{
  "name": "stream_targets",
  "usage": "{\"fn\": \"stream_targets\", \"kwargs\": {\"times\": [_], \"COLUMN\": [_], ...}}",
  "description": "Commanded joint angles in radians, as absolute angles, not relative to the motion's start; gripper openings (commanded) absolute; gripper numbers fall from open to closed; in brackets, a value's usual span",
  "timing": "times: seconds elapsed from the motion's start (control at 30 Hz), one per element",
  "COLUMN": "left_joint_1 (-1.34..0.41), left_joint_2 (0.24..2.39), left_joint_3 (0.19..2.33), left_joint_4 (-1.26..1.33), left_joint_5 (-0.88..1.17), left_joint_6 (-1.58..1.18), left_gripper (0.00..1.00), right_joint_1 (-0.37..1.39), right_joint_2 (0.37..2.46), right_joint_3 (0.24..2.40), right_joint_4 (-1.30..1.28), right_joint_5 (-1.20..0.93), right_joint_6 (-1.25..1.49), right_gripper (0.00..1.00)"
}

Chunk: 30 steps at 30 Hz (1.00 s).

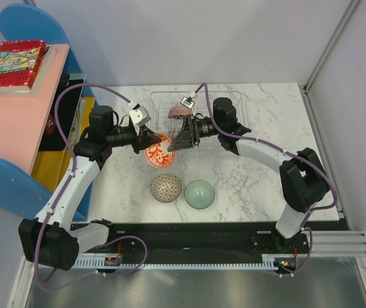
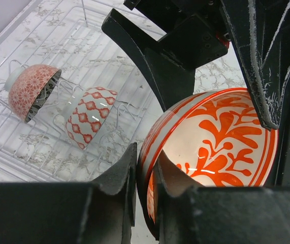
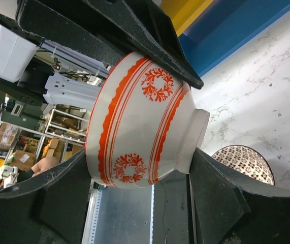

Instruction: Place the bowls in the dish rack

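Bowls nearest the arms, the beige lattice bowl (image 1: 166, 188) and the mint bowl (image 1: 199, 194), sit on the bench (image 1: 243, 189), neither loaded yet. Beyond them the orange floral bowl (image 1: 158, 151) is held up between the arms: the left gripper (image 2: 146, 160) has its jaws clenched on the rim, while the right gripper (image 3: 139, 155) has its jaws spread around the body, and I cannot tell if they press. Farthest back, the dish rack (image 1: 160, 102) holds the red-patterned bowl (image 2: 30, 91) and the red-and-white bowl (image 2: 89, 122) on edge; two in, three left, by my reckoning.

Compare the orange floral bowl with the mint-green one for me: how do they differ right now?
The orange floral bowl is patterned; the mint-green bowl is plain. The orange floral bowl is tipped on its side, its rim pinched by the left claw; the mint-green bowl sits untouched on the table. Both are outside the dish rack.
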State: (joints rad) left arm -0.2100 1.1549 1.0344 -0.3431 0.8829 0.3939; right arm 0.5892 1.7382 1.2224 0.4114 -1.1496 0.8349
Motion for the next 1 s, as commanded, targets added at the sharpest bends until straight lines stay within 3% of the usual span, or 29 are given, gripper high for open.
{"fn": "stream_targets", "kwargs": {"times": [0.0,0.33,0.37,0.43,0.47,0.57,0.73,0.97], "left_joint_1": [-0.212,-0.212,-0.207,-0.199,-0.192,-0.128,0.058,0.097], "left_joint_2": [1.147,1.177,1.18,1.18,1.172,1.157,1.152,1.196], "left_joint_3": [1.062,1.028,1.019,1.011,1.006,0.994,0.98,0.922], "left_joint_4": [-0.258,-0.258,-0.259,-0.259,-0.259,-0.233,-0.183,-0.186], "left_joint_5": [0.913,0.864,0.862,0.862,0.865,0.913,1.04,1.037], "left_joint_6": [0.362,0.406,0.407,0.405,0.402,0.367,0.285,0.31], "left_gripper": [0.23,0.6,0.68,0.75,0.88,1.0,1.0,1.0], "right_joint_1": [0.591,0.578,0.575,0.56,0.554,0.512,0.411,0.362], "right_joint_2": [1.723,1.72,1.717,1.709,1.703,1.672,1.6,1.543], "right_joint_3": [1.206,1.2,1.201,1.21,1.216,1.233,1.285,1.419], "right_joint_4": [0.465,0.342,0.321,0.275,0.258,0.204,0.071,-0.244], "right_joint_5": [-1.141,-1.072,-1.056,-1.039,-1.029,-0.985,-0.837,-0.45], "right_joint_6": [0.847,0.733,0.723,0.683,0.672,0.631,0.519,0.25], "right_gripper": [0.0,0.0,0.0,0.0,0.0,0.0,0.0,0.0]}}
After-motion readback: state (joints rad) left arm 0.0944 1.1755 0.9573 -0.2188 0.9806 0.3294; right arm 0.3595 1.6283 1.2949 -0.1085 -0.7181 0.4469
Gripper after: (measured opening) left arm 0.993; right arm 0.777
